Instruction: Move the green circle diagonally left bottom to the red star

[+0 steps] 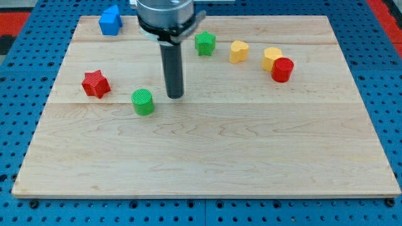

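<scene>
**Rod tip moving just right of green cylinder**

My tip (175,96), a bare dark rod grasping nothing, was moving just to the view's right of the green circle (143,102), an upright round plastic block with no clear heading. The red plastic star (96,83) lay to its upper left, nothing between them. A blue block (110,21), green star (205,43), two yellow blocks (239,51) (271,58) and a red cylinder (282,69) lined the wooden board (207,163) at the view's top.

On the wooden board (207,163), the green circle block (143,102) lay just right of and slightly below the red star block (95,83); my tip (175,96) was moving just right of the circle — apart from it; the blue block (110,20) sat at top left; the green star block (205,43), yellow heart block (239,51), yellow hexagonal block (271,58) and red cylinder block (282,69) ran rightward across the top — the last two touching.
</scene>
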Tool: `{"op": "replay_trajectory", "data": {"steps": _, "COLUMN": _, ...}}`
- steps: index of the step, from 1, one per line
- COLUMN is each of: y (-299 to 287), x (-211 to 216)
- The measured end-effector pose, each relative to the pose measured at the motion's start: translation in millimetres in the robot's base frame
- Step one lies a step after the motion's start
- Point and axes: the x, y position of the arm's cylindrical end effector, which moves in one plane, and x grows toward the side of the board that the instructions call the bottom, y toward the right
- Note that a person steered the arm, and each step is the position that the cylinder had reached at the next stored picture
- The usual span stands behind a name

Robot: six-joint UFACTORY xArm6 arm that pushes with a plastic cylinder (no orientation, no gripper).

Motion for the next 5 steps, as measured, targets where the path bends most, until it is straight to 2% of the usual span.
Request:
{"op": "replay_trajectory", "data": {"steps": 2, "y": -87.8, "x": 58.2}}
{"op": "replay_trajectory", "data": {"steps": 3, "y": -84.7, "x": 55.8}}
{"op": "replay_trajectory", "data": {"steps": 5, "y": 69.9, "x": -37.0}}
